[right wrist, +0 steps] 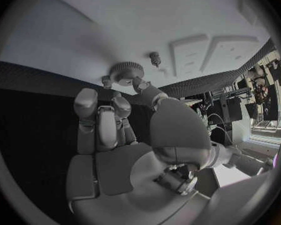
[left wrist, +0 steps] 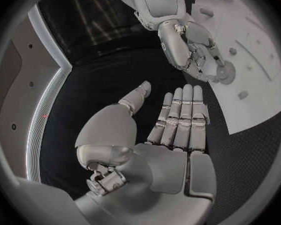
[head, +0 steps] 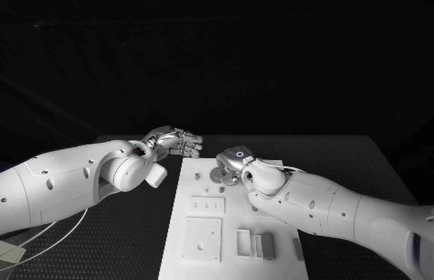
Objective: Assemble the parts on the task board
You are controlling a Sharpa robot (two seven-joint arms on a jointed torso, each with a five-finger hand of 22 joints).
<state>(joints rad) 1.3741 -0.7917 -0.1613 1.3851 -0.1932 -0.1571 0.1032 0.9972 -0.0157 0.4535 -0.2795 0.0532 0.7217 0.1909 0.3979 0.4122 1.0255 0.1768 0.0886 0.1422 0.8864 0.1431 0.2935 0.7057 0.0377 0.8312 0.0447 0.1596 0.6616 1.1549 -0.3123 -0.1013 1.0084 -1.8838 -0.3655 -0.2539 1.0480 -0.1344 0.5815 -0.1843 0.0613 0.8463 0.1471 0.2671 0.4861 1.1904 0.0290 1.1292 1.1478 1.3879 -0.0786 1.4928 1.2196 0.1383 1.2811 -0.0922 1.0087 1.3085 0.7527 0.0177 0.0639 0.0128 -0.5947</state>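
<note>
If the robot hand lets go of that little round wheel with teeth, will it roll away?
Probably not: the gear seems to lie flat on the task board. It looks stiff. On edge, its round shape might roll.

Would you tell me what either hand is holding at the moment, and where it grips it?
The right hand is letting go of a small gear on the task board. The left hand holds nothing.

A robotics lab; black-draped table; white task board.
</note>
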